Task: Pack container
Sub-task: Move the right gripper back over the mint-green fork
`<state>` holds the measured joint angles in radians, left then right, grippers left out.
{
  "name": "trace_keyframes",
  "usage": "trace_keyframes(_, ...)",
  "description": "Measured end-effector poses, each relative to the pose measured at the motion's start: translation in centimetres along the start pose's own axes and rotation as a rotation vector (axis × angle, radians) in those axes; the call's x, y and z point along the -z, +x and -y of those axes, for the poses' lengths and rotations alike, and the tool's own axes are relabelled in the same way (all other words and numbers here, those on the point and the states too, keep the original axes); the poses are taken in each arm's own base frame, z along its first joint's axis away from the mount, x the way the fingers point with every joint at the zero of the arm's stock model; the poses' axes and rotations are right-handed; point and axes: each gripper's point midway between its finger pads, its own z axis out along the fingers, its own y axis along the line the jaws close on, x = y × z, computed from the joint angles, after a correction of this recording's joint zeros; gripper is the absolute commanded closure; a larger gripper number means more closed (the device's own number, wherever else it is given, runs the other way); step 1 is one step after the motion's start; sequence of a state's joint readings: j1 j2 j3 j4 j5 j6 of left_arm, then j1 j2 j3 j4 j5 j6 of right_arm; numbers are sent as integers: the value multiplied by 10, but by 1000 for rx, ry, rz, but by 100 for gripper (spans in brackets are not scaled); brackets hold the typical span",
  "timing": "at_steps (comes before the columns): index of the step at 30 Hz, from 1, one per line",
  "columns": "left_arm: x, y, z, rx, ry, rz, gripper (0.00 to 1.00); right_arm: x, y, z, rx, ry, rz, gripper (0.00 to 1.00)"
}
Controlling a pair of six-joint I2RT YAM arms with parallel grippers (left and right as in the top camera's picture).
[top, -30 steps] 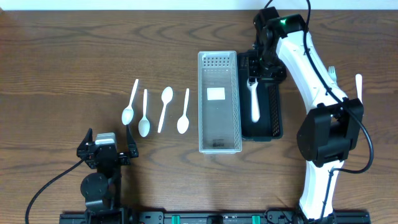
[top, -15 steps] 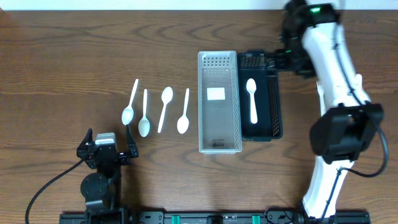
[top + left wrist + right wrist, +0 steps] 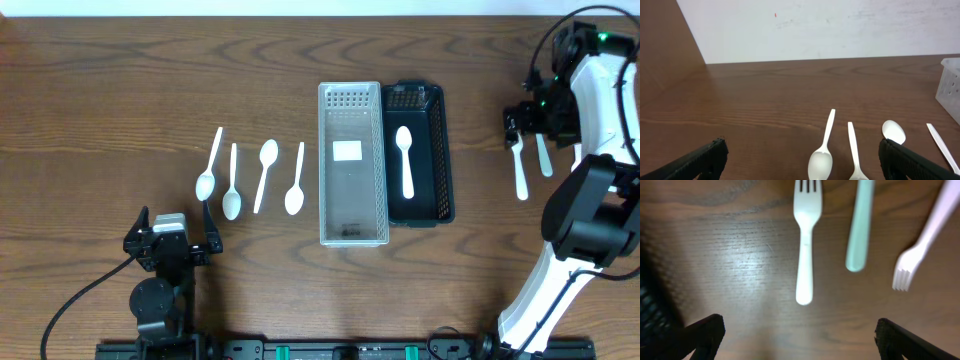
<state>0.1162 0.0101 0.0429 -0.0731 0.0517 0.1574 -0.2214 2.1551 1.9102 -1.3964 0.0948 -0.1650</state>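
Observation:
A clear plastic container [image 3: 353, 210] stands mid-table with a black container [image 3: 441, 160] against its right side. One white spoon [image 3: 404, 160] lies in the black one. Several white spoons [image 3: 232, 185] lie in a row to the left, also seen in the left wrist view as spoons [image 3: 821, 159]. My left gripper [image 3: 170, 245] rests open near the front edge, empty [image 3: 800, 160]. My right gripper [image 3: 522, 122] hangs open at the far right above white forks [image 3: 520, 175]. In its wrist view it stands empty [image 3: 797, 335], with a fork [image 3: 806, 245] just ahead.
Beside that fork lie a pale utensil handle [image 3: 859, 225] and another fork [image 3: 920, 245]. The clear container's corner [image 3: 951, 82] shows at the right of the left wrist view. Bare wood lies between the black container and the forks.
My right gripper has let go of the spoon in the black container, opened wide and swung right to above the forks. The left arm has not moved.

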Motion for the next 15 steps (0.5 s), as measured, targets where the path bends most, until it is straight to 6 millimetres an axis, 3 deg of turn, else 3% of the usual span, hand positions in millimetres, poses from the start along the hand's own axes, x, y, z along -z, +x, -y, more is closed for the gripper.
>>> trace_keyframes(8,0,0,0,0,0,0,2,-53,7,-5,62,7,-25,1)
trace_keyframes(15,0,0,0,0,0,0,2,-71,8,-11,85,-16,-13,1)
